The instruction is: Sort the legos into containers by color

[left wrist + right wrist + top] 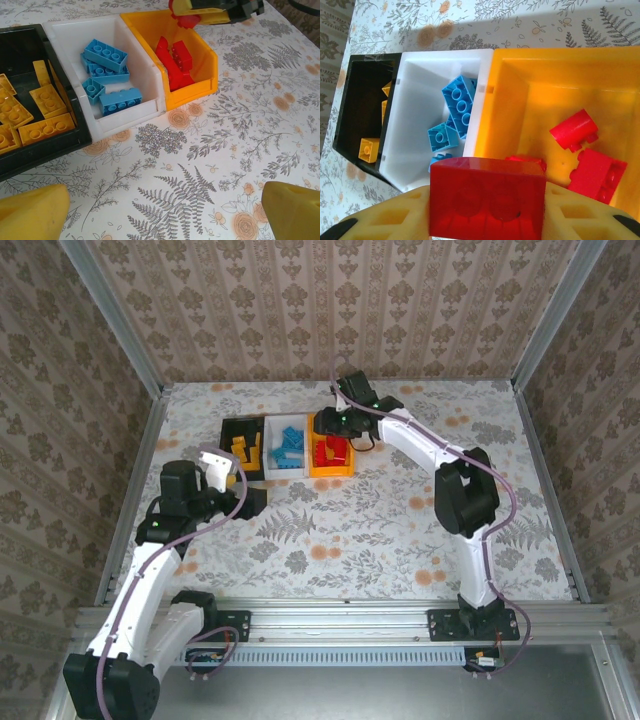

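Three bins stand side by side at the table's back: a black bin (228, 430) with yellow bricks (46, 128), a white bin (270, 426) with blue bricks (105, 55), and an orange-yellow bin (316, 468) with red bricks (176, 59). My right gripper (487, 207) is shut on a red brick (486, 197) and hovers over the orange-yellow bin (520, 100) near its wall with the white bin (415, 110). From the left wrist the right gripper (192, 12) is seen above that bin's far end. My left gripper (165, 212) is open over bare table in front of the bins.
The floral tablecloth (380, 520) stretches in front of and to the right of the bins. Patterned walls and metal posts (150, 440) close in the table on three sides.
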You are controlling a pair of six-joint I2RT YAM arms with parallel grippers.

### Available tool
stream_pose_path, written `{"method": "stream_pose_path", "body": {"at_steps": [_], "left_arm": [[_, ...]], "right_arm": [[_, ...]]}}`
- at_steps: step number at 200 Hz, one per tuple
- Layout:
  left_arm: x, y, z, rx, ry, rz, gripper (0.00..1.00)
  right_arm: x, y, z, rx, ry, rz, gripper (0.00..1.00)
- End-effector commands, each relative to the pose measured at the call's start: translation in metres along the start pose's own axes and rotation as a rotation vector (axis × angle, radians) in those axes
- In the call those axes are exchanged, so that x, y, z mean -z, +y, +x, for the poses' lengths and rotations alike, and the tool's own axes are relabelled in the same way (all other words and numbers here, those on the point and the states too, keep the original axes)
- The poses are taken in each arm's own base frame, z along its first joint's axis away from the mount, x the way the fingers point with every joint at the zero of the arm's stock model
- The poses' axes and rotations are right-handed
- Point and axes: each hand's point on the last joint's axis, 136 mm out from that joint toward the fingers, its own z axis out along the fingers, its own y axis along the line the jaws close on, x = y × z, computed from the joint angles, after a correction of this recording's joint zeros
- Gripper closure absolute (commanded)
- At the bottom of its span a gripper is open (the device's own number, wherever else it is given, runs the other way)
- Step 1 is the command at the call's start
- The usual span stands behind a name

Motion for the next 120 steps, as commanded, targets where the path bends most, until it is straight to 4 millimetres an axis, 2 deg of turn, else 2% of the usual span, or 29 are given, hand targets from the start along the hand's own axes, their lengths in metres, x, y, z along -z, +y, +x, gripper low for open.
{"method": "stream_pose_path", "body": {"at_steps": [1,16,31,54,120], "left_arm": [[-0.002,-0.006,-0.002,-0.012,-0.008,0.036,0.0],[-0.003,-0.006,-0.002,-0.01,-0.003,0.042,0.0],[-0.004,-0.007,-0.001,-0.008,-0.001,0.046,0.0],[-0.004,-0.007,-0.002,-0.009,-0.002,0.048,0.0],[-0.003,-0.009,-0.002,-0.009,-0.005,0.051,0.0]], "right_arm": [[-0.011,-0.001,0.0,-0.013,0.034,-0.016,0.53],[-0.019,-0.005,0.0,-0.021,0.04,-0.01,0.5],[-0.025,-0.007,0.002,-0.029,0.048,-0.005,0.43],[-0.027,-0.009,0.004,-0.037,0.051,-0.001,0.35],[-0.01,-0.006,0.006,-0.034,0.036,-0.003,0.31]]}}
